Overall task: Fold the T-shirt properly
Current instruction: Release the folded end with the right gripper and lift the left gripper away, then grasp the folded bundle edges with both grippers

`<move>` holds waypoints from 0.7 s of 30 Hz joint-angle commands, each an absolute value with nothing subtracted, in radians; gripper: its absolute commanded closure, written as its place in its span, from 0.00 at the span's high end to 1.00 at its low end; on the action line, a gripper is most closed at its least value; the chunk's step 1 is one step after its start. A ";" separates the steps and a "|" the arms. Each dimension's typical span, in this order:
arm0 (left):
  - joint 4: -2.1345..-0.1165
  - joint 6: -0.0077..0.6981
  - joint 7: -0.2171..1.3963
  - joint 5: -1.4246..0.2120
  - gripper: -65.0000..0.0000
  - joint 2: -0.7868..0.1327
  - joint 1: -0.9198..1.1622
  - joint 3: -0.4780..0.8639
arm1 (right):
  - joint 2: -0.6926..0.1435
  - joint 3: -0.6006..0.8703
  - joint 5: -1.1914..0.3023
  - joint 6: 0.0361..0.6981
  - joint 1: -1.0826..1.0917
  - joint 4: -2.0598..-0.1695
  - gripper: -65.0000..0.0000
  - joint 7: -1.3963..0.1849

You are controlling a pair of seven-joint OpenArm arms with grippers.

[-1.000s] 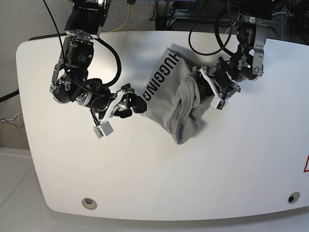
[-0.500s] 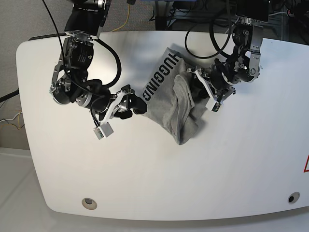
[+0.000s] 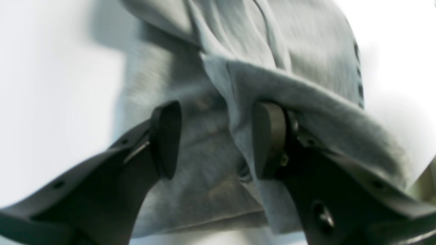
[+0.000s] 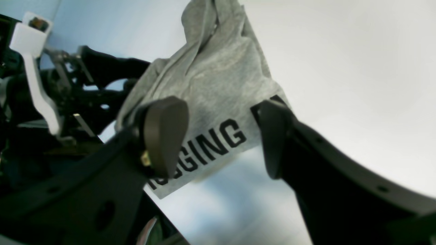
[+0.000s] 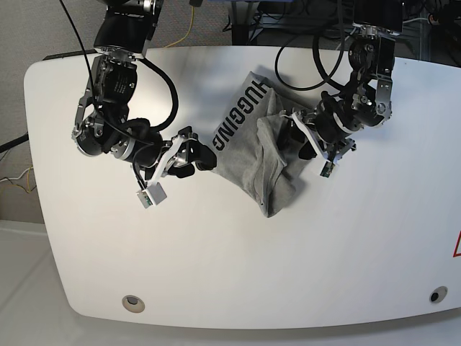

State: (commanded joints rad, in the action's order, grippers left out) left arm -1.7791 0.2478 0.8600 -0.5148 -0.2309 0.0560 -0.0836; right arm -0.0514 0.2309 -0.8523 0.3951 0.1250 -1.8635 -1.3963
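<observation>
The grey T-shirt (image 5: pixel 248 162) lies bunched in the middle of the white table (image 5: pixel 216 259), its black lettering (image 5: pixel 236 115) facing up along the left edge. My left gripper (image 5: pixel 294 144) is at the shirt's right side. In the left wrist view it (image 3: pixel 218 139) is open, and a fold of the T-shirt (image 3: pixel 272 51) drapes over the right finger (image 3: pixel 267 136) and hangs into the gap. My right gripper (image 5: pixel 205 155) sits at the shirt's left edge. In the right wrist view it (image 4: pixel 221 136) is open, with the T-shirt (image 4: pixel 218 75) lying beyond its fingers.
Cables (image 5: pixel 317 50) hang over the table's back edge. Two round grommets (image 5: pixel 132 303) (image 5: pixel 436 295) sit near the front edge, and a red triangle sticker (image 5: pixel 457 245) at the right edge. The other arm (image 4: pixel 51 85) shows behind the shirt in the right wrist view.
My left gripper has stayed at the shirt's right side, and the raised fold there has shifted slightly left. The right arm has barely moved.
</observation>
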 joint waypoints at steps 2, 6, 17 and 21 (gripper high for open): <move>-1.779 0.242 0.880 -0.515 0.48 -0.231 0.044 -0.062 | -0.051 0.231 -0.852 0.395 0.125 -1.862 0.54 -1.396; -1.779 0.242 0.914 -0.515 0.48 -0.231 0.028 -0.005 | -0.051 0.231 -0.852 0.395 0.125 -1.862 0.54 -1.396; -1.782 0.246 1.021 -0.518 0.48 -0.232 -0.036 0.093 | -0.051 0.231 -0.852 0.395 0.125 -1.862 0.54 -1.396; -1.802 0.246 1.027 -0.519 0.48 -0.228 -0.041 0.079 | -0.051 0.228 -0.852 0.395 0.125 -1.862 0.54 -1.396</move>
